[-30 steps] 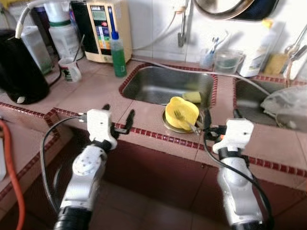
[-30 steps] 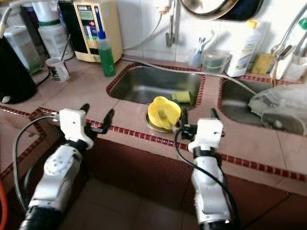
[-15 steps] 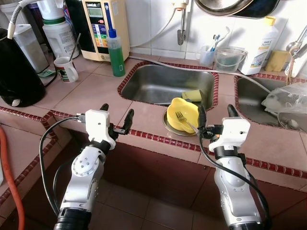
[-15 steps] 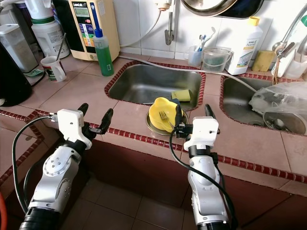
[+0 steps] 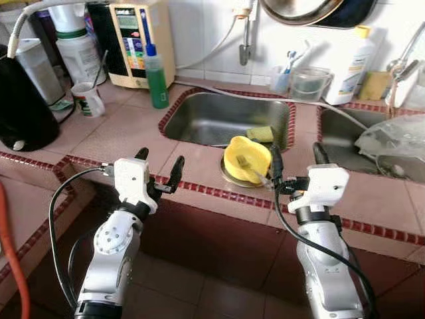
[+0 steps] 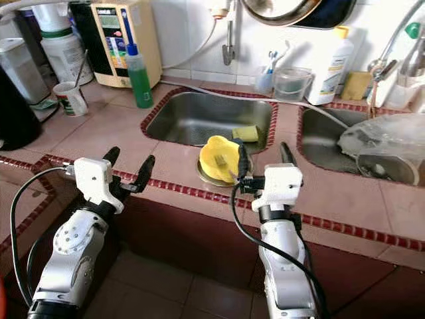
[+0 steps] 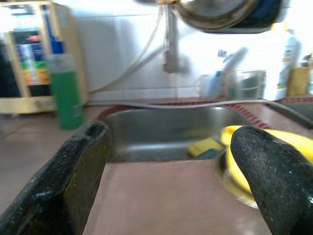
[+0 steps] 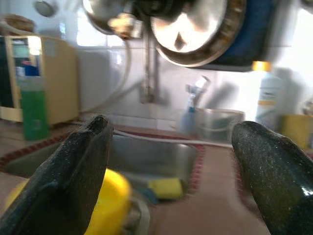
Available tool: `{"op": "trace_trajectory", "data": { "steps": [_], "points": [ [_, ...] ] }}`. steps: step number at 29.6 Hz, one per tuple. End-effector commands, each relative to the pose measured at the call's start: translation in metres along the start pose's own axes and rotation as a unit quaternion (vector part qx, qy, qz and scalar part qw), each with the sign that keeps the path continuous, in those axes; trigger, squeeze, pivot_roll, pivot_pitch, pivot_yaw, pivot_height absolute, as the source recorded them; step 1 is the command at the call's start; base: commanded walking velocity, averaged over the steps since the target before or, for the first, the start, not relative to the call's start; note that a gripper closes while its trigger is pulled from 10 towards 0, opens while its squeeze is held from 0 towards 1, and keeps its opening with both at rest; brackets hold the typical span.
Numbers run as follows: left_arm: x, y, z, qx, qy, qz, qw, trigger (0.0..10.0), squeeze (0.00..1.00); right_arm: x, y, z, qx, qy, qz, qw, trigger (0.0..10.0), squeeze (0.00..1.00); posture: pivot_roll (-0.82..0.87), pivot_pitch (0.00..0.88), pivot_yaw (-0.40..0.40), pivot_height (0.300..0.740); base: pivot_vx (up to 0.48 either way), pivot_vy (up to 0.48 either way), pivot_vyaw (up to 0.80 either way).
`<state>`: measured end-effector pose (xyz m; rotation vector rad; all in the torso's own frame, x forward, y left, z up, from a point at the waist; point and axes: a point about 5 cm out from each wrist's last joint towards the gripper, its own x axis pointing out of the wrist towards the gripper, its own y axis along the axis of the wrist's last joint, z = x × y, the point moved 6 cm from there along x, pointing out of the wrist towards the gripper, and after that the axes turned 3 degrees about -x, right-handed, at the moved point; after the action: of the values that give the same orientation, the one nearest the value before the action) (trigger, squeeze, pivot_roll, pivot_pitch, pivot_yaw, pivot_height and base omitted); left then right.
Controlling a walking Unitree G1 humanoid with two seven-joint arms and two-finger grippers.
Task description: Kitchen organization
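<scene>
1. Tiled pink kitchen counter [image 5: 126,129] with red trim, steel sink [image 5: 219,116] set in, second basin [image 5: 345,143] to the right; white wall tiles behind.
2. Left eye view: yellow bowl [image 5: 247,158] resting on a steel plate [image 5: 229,174] at the sink's front rim, fork [image 5: 244,161] lying in it. Yellow sponge [image 5: 263,134] just behind, inside the sink. Green soap bottle [image 5: 157,81], mug [image 5: 87,101], water dispenser [image 5: 136,33] at back left; black kettle [image 5: 23,106] far left.
3. Same view: left gripper [image 5: 159,171] held at the counter edge, fingers spread, holding nothing, well apart from the bowl. Right gripper [image 5: 297,157] just right of the bowl, fingers spread, empty; near finger close beside the bowl's rim, contact unclear.
4. Right eye view: same layout; white detergent bottle [image 6: 335,58] and clear cup with toothbrushes [image 6: 292,83] on the back ledge, bagged dishes [image 6: 382,149] in the second basin.
5. Left wrist view: both fingers [image 7: 73,176] wide apart, sink and bowl beyond, nothing between.
6. Right wrist view: fingers [image 8: 68,166] wide apart, bowl low by one finger, pan [image 8: 195,29] hanging above.
7. Change from half a second back: whole scene shifted slightly, so camera moved; bowl, fork and left gripper much as before relative to each other. No grasp made yet; right gripper rising.
</scene>
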<state>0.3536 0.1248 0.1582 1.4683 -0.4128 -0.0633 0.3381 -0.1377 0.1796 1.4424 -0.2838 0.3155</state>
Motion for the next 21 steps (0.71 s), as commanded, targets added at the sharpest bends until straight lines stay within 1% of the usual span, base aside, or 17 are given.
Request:
{"op": "trace_trajectory", "data": {
  "steps": [1,12,18,20,21],
  "points": [
    [0.0008,0.0020,0.0033,0.001,-0.009,0.000,1.000,10.0,0.00,0.0007,0.0056,0.0028,0.001,-0.004,0.006,1.000,10.0,0.00,-0.10,0.042,0.057,0.740,0.000,-0.480,0.00],
    [0.0032,0.0037,0.0031,-0.001,-0.010,0.000,1.000,10.0,0.00,0.0003,0.0041,0.0038,0.006,-0.007,0.000,1.000,10.0,0.00,-0.10,0.050,0.061,0.740,0.000,-0.480,0.00],
    [0.0048,0.0056,0.0042,0.010,-0.027,-0.001,1.000,10.0,0.00,0.0005,0.0028,0.0046,0.009,-0.008,-0.004,1.000,10.0,0.00,-0.10,0.056,0.062,0.740,0.000,-0.480,0.00],
    [0.0066,0.0060,0.0026,0.018,-0.035,-0.004,0.999,10.0,0.00,0.0014,0.0021,0.0075,0.001,-0.011,-0.006,1.000,10.0,0.00,-0.09,0.062,0.056,0.740,0.000,-0.480,0.00],
    [0.0074,0.0065,0.0034,0.024,-0.041,-0.003,0.999,10.0,0.00,0.0017,0.0011,0.0086,-0.003,-0.012,-0.009,1.000,10.0,0.00,-0.09,0.067,0.053,0.740,0.000,0.000,0.00]
  ]
}}
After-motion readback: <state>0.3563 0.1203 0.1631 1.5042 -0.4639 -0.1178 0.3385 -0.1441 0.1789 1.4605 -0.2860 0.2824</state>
